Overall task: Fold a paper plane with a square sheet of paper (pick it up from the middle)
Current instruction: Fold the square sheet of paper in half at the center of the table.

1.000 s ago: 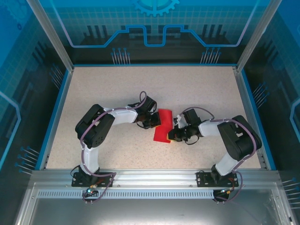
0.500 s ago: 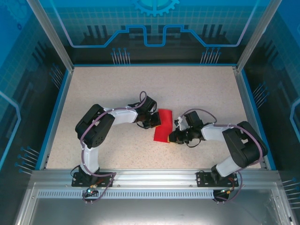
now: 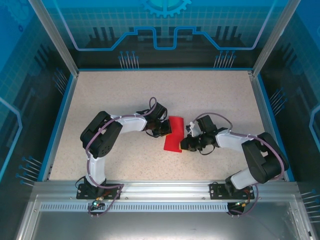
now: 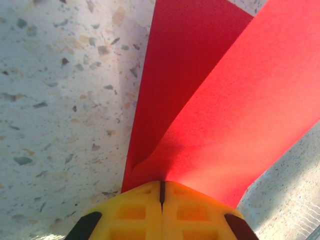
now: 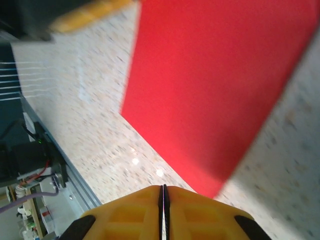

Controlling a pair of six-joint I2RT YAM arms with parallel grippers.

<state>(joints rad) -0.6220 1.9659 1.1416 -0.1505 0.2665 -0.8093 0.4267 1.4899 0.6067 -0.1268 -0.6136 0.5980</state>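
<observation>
A sheet of red paper (image 3: 173, 134) lies near the middle of the top view, on a speckled, sandy-looking desk (image 3: 125, 95). It sits between the two arms. The sheet is not flat. It looks bent over, with one part higher than the other.

The left pincer (image 3: 164, 131) is at the left edge of the paper. In the left wrist view, the left pincer (image 4: 161, 192) is at the bottom of the picture. Its yellow fingers (image 4: 135, 210) are pressed tight together and pinch the edge of the red paper (image 4: 225, 110). From there the paper fans out to the upper right in two layers, a darker one underneath and a brighter one on top. The speckled desk (image 4: 60, 90) is on the left.

The right pincer (image 3: 183, 144) is just beside the lower right side of the paper. In the right wrist view, the right pincer (image 5: 163, 197) is slightly open, with a narrow gap between its yellow fingers (image 5: 130, 215). It holds nothing. The red paper (image 5: 220, 80) fills the upper right of that picture, and its near corner comes close to the fingers. The desk (image 5: 100, 100) looks blurry there.

A blue rim (image 3: 59, 125) runs around the desk, and a metal rail (image 3: 160, 187) crosses the bottom of the top view.
</observation>
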